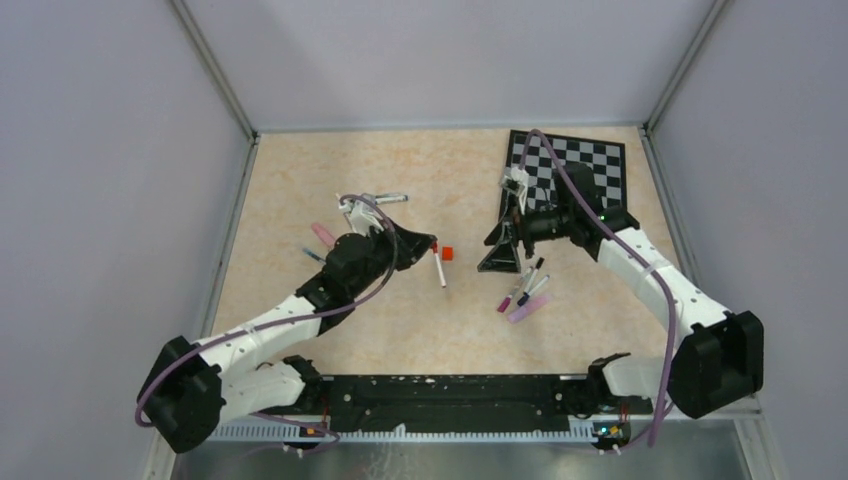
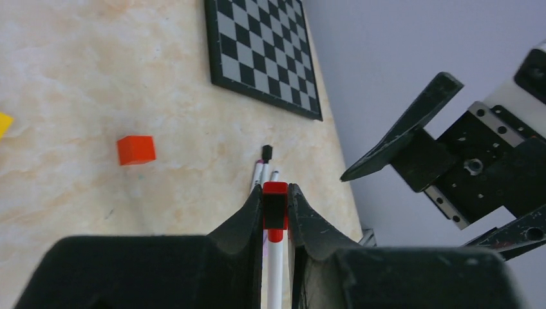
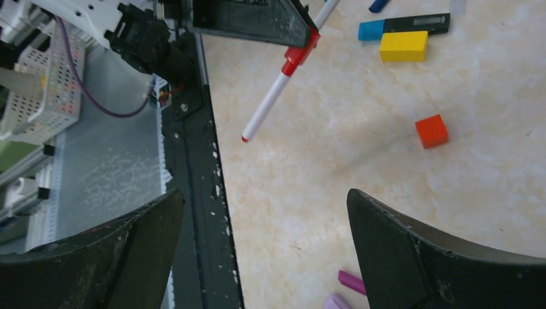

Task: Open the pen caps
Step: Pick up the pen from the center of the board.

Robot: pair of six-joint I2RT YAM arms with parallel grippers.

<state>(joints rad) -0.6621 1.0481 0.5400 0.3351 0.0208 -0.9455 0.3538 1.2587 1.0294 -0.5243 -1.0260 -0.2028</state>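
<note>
Pen cap, red, sits pinched between the two pads of my left gripper, right at their tips, with the jaws closed onto it from both sides. Its pen, a white barrel, slants away from the cap below my fingertips and ends in a small red tip. The cap is seated on the barrel, with a narrow red collar showing just under it.

My right gripper stands spread wide with nothing between its fingers, and it faces the held pen. From that wrist the barrel hangs ahead of the gap. From my left wrist one black finger of the right gripper shows off to the right of my closed tips, well apart from the cap.

Ahead of my left fingertips, on the table, a few other pens lie close together, one with a black cap. A red cube rests to the left of those tips, near but not touching anything. Farther ahead lies a checkerboard.

From my right wrist, past the cube, a yellow block lies just beside a black marker with a cyan cap. Two purple pen ends poke in low between my right fingers. From above, a pink pen and a blue pen lie behind my left wrist.
</note>
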